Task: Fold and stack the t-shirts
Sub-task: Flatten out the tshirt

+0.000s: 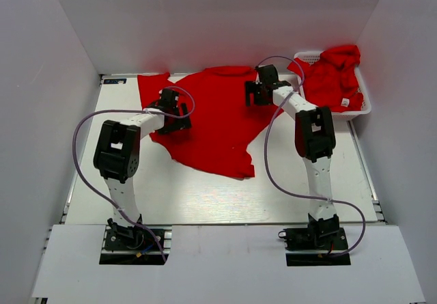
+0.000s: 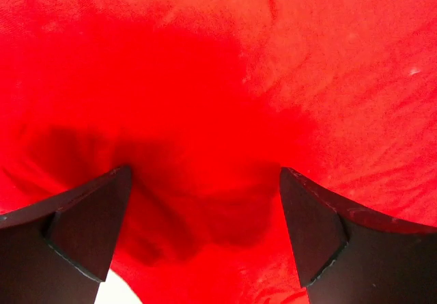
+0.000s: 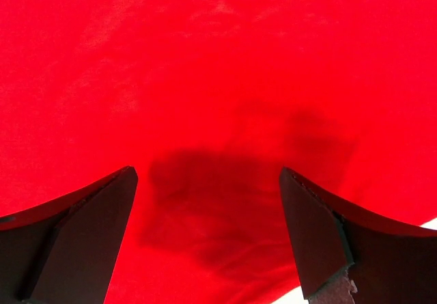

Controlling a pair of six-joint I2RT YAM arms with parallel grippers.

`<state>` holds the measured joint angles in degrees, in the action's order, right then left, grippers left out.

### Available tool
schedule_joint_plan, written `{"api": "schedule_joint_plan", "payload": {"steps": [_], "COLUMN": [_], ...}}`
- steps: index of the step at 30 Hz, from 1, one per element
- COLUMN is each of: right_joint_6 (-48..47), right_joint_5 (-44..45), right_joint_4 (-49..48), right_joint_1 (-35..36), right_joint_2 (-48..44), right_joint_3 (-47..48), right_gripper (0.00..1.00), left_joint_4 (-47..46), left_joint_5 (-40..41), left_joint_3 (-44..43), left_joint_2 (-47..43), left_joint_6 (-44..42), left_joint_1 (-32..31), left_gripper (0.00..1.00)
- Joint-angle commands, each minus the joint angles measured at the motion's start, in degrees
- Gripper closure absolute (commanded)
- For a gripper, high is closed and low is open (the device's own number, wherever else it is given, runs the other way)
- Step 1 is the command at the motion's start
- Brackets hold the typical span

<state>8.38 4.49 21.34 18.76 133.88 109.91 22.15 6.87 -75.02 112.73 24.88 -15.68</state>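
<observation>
Left hand [image 2: 205, 174] is held with fingers apart just above the spread t-shirt [image 1: 218, 126] on the bench [image 1: 191, 201]. The cloth is judged soft, light and floppy, best pinched at an edge or sleeve. Right hand [image 3: 208, 174] is spread wide too, nothing gripped. More t-shirts [image 1: 333, 78] are heaped in the basket [image 1: 367, 107] at the far right — how many can't be made out.

I have my white-and-black left arm [image 1: 117, 150] and right arm [image 1: 314, 136] both reaching forward, elbows raised. My left gripper [image 1: 172, 113] [image 2: 205, 181] points downward, black fingers spread wide, nothing between them. My right gripper [image 1: 257, 91] [image 3: 208, 181] angles down and leftward, equally wide and holding nothing.
</observation>
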Motion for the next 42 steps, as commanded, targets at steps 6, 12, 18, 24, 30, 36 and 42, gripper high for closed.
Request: {"api": "schedule_joint_plan", "payload": {"steps": [6,12,18,24,30,36,42], "right_joint_6": [1.54,3.04,4.36,-0.38,-4.86,-8.03,0.13], "right_joint_5": [-7.03,-14.24,-16.88,-20.13,-24.09,-24.43,-22.78], "right_joint_4": [-0.07,-0.16,-0.86,3.25,7.83,10.13,1.60], "right_joint_1": [-1.62,-1.10,0.39,5.83,12.07,15.16,14.11], "right_joint_2": [-0.55,-6.60,-19.23,-29.28,-29.91,-30.70,-37.20], "right_joint_3": [-7.32,-21.03,-42.69,-55.48,-54.37,-48.65,-43.82], "right_gripper": [0.10,0.10,0.10,0.10,0.10,0.10,0.10], "left_joint_4": [-0.27,1.31,2.55,4.56,5.97,7.73,11.33], "left_joint_5": [-1.78,-1.60,-1.94,-6.78,-11.61,-18.21,-19.71], "left_joint_3": [2.60,0.85,-6.44,-19.44,-35.33,-49.33,-51.73], "left_joint_2": [0.39,1.44,6.00,13.65,24.45,32.20,26.16], "left_joint_6": [3.33,2.81,0.26,-4.75,-10.02,-11.61,-13.99], "left_joint_1": [3.73,6.72,10.15,12.34,12.34,12.34,12.34], "left_gripper": [0.00,0.00,0.00,0.00,0.00,0.00,0.00]}}
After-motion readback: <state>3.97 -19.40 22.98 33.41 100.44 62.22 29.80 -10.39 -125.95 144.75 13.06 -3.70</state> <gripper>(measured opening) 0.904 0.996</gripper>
